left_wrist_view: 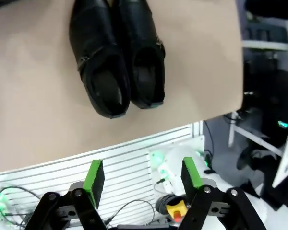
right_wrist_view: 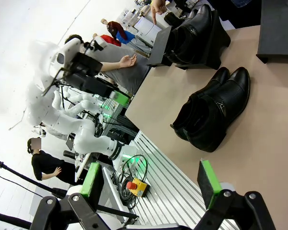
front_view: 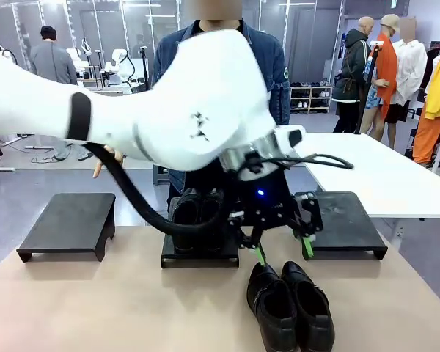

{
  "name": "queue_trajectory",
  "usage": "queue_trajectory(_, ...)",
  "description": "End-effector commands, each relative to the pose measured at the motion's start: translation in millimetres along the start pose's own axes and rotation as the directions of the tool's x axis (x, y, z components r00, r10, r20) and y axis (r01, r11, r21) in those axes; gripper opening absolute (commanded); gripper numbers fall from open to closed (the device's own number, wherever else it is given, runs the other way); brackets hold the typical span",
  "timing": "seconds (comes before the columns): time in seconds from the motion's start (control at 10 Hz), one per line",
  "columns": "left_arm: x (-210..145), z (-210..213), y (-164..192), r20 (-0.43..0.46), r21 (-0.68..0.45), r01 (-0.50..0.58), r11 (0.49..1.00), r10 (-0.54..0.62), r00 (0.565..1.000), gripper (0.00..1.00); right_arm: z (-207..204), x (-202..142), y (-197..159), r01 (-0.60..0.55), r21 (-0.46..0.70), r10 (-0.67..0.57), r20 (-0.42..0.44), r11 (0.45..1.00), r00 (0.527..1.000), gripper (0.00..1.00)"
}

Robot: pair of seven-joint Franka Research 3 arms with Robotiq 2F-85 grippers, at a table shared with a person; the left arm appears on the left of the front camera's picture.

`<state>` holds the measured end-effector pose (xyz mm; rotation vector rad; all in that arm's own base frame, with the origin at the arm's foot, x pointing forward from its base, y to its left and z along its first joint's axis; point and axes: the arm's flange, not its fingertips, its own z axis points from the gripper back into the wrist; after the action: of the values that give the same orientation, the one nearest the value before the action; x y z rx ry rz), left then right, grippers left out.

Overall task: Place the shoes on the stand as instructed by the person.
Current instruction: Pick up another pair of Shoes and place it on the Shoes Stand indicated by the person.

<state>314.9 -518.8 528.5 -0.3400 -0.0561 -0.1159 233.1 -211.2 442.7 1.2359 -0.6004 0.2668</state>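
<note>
left claw point(front_view: 283, 251): jaws wide apart, empty, above near pair of shoes point(front_view: 290, 308) on worktop point(front_view: 95, 308) | right claw point(right_wrist_view: 149, 179): apart, empty | far pair point(front_view: 198, 211): on middle stand point(front_view: 199, 258)

Two glossy black shoes point(front_view: 290, 308) on a plain tan table point(front_view: 95, 308). Matte black stands point(front_view: 67, 224). A white left arm point(front_view: 169, 110) with a black left gripper point(front_view: 283, 251) and bright green pads point(front_view: 306, 247). The person point(front_view: 277, 66) wears a blue denim jacket.
</note>
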Motion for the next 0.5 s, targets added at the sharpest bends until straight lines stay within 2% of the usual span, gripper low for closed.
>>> queue_trajectory(0.0, 17, -22, -43, 0.005, 0.063, -0.093, 0.994, 0.093, 0.996, 0.82, 2, 1, 0, -0.019, 0.01, 0.019, 0.016, 1.0, 1.0, 1.0)
queue_trajectory(0.2, 19, -53, -59, 0.082, 0.153, -0.142, 0.978, 0.131, 0.988, 0.82, 2, 1, 0, -0.019, 0.01, 0.019, 0.016, 1.0, 1.0, 1.0)
queue_trajectory(0.4, 29, -74, -66, 0.12, 0.162, -0.204, 0.965, 0.186, 0.975, 0.82, 2, 1, 0, -0.019, 0.01, 0.019, 0.016, 1.0, 1.0, 1.0)
